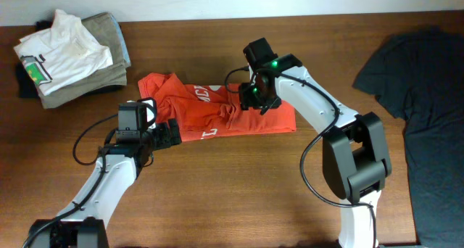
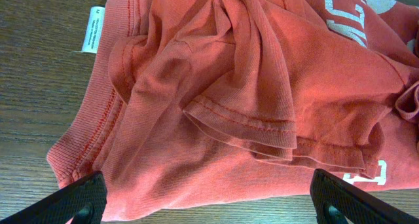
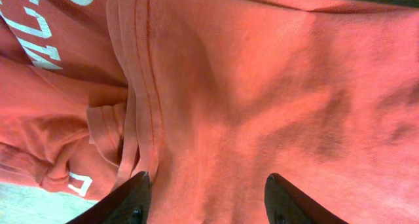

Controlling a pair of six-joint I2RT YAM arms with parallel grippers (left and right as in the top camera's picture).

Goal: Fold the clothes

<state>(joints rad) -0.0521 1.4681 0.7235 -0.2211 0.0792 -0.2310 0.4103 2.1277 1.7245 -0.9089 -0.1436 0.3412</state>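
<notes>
The clothes, an orange-red T-shirt (image 1: 210, 112) with white lettering, lie bunched and partly folded on the wooden table (image 1: 217, 197). My left gripper (image 1: 172, 134) is at the shirt's near left edge, open. In the left wrist view its fingers (image 2: 78, 198) stand wide apart over the shirt's hem (image 2: 229, 86), with a white care label (image 2: 90, 29) at the upper left. My right gripper (image 1: 255, 99) hovers over the shirt's middle. Its jaws (image 3: 207, 178) are open above flat orange cloth (image 3: 262, 86), beside a stitched seam (image 3: 141, 67), and hold nothing.
At the back left a white shirt with a green mark (image 1: 65, 48) rests on a khaki-grey folded garment (image 1: 109, 30). A dark garment (image 1: 420, 67) covers the right end of the table.
</notes>
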